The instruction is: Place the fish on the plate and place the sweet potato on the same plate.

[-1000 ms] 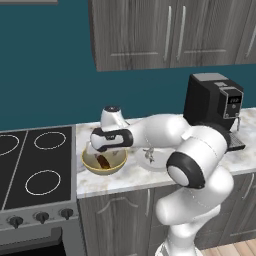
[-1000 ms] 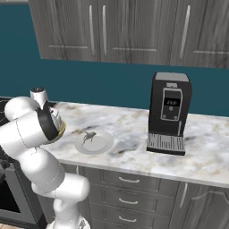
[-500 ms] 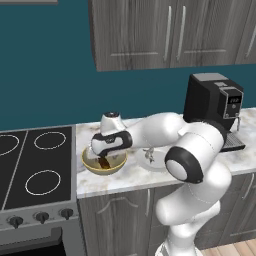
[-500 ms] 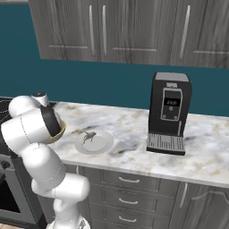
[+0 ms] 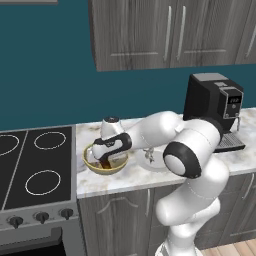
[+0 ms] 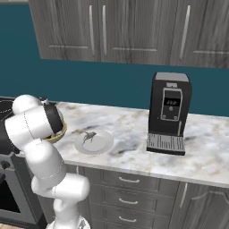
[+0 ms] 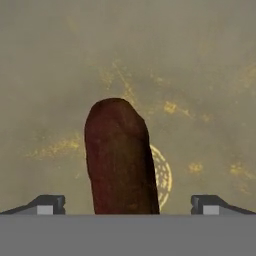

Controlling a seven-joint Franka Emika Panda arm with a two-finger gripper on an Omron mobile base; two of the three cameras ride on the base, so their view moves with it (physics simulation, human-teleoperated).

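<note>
- The tool (image 7: 128, 204) is down inside the tan bowl (image 5: 91, 163), its tips spread wide on either side of the sweet potato (image 7: 120, 157) and not touching it.
- The sweet potato lies on the bowl's floor, between the open tips.
- The fish (image 6: 90, 136) lies on the plate (image 6: 103, 146), which sits on the counter (image 6: 129, 129) just beside the bowl.
- A coffee machine (image 6: 169, 112) stands farther along the counter.

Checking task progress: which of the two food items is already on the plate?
The fish: pale and finned, it lies on the white plate. The reddish-brown sweet potato sits in the tan bowl.
</note>
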